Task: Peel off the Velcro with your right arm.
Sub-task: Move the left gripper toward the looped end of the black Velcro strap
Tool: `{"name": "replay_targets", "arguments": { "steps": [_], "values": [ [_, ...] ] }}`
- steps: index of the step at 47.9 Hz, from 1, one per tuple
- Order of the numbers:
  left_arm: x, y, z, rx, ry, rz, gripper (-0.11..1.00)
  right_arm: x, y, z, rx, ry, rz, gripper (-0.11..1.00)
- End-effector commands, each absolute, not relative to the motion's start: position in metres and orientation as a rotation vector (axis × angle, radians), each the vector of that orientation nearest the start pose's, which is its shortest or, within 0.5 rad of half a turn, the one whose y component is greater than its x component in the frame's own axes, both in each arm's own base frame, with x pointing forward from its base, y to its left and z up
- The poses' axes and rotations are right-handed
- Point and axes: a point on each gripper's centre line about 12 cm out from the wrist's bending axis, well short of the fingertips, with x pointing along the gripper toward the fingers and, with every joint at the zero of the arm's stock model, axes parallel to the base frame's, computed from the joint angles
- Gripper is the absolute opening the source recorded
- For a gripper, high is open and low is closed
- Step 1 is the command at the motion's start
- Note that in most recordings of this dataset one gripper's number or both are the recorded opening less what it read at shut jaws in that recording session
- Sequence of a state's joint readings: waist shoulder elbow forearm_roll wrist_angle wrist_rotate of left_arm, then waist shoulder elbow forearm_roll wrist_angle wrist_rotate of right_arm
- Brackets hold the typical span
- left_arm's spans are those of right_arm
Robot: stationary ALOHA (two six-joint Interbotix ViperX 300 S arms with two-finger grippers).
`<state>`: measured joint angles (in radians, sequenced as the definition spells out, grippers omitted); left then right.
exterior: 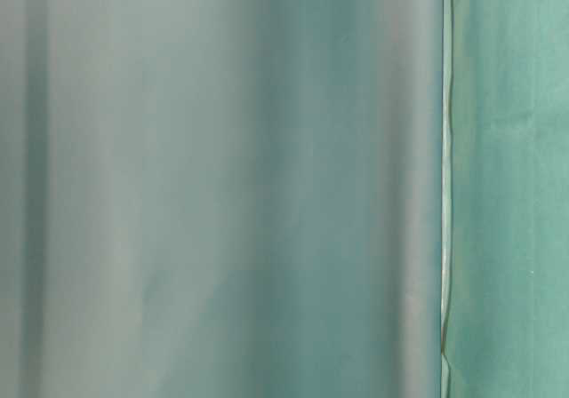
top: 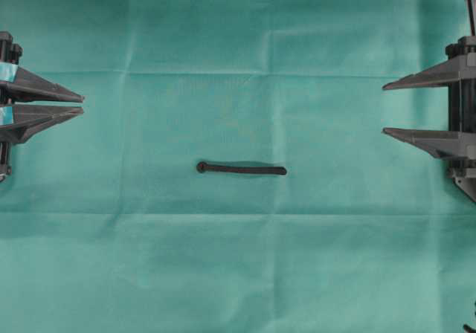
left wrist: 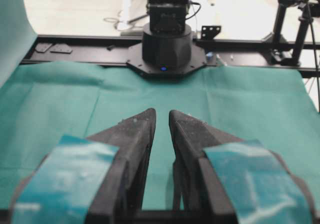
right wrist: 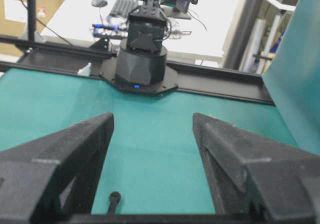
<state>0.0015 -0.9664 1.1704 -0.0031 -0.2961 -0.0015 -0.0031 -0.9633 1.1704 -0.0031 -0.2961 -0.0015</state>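
Velcro [top: 242, 169] flat on the green cloth [top: 238, 273], stretched left to right near the middle of the overhead view, rounded end toward the left, narrower end toward the right, both layers apparently pressed together as one thin black strap. Well apart from both grippers, roughly midway between them and a little nearer the bottom edge of that view. Right gripper [top: 384, 110] at the right border of the overhead view, all black, long pointed wedge fingers [top: 424, 76] spread with a clear band of cloth between the tips, nothing held. Same spread seen from the right wrist camera, with the strap's rounded end [right wrist: 114, 197] showing low between the fingers, touching neither. Left gripper [top: 82, 104] at the left border, fingers [top: 44, 88] with teal tape near their roots, tips drawn close with only a narrow slit between them, nothing gripped. Narrow gap confirmed from the left wrist camera [left wrist: 161, 115], bare cloth visible through it. Opposite arm's black base [left wrist: 166, 46] across the cloth in that view. Only blurred green fabric [exterior: 222, 185] in the table-level view, no arm or strap to be made out.
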Motion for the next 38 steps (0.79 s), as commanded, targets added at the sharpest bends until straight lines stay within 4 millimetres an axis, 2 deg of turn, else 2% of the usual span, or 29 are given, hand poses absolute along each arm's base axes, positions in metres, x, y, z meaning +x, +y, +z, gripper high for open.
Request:
{"name": "replay_targets", "arguments": {
  "steps": [1,3,6,9,14,21,26,30,34,36,38],
  "values": [
    [0.197,0.001,0.297,-0.022,-0.103,0.005,0.24,0.199,-0.001,0.294,0.0,-0.089,-0.006,0.24],
    [0.197,0.0,0.298,-0.024,-0.107,0.003,0.21,0.199,-0.001,0.293,0.0,-0.087,-0.006,0.22],
    [0.197,0.0,0.299,-0.023,-0.113,0.0,0.08,0.199,-0.001,0.29,0.0,-0.08,-0.006,0.09],
    [0.198,0.0,0.298,-0.024,-0.113,-0.001,0.01,0.198,-0.001,0.286,0.0,-0.072,-0.006,-0.01],
    [0.2,0.0,0.291,-0.027,-0.094,-0.001,0.0,0.197,-0.001,0.281,0.0,-0.063,-0.006,-0.09],
    [0.207,0.0,0.284,-0.054,-0.058,0.0,0.0,0.194,-0.001,0.275,-0.002,-0.061,-0.005,-0.09],
    [0.213,0.0,0.281,-0.063,-0.046,0.0,0.0,0.192,-0.001,0.274,-0.002,-0.067,-0.005,-0.02],
    [0.217,0.0,0.28,-0.063,-0.054,0.001,0.02,0.19,-0.001,0.273,0.0,-0.072,-0.006,0.1],
    [0.219,0.0,0.279,-0.062,-0.064,0.0,0.15,0.19,-0.001,0.273,0.0,-0.074,-0.006,0.29],
    [0.22,0.0,0.28,-0.06,-0.074,0.001,0.25,0.19,-0.001,0.273,-0.002,-0.072,-0.005,0.43],
    [0.221,0.0,0.28,-0.06,-0.077,0.001,0.38,0.19,-0.001,0.272,0.0,-0.072,-0.005,0.49]
  ]
}}
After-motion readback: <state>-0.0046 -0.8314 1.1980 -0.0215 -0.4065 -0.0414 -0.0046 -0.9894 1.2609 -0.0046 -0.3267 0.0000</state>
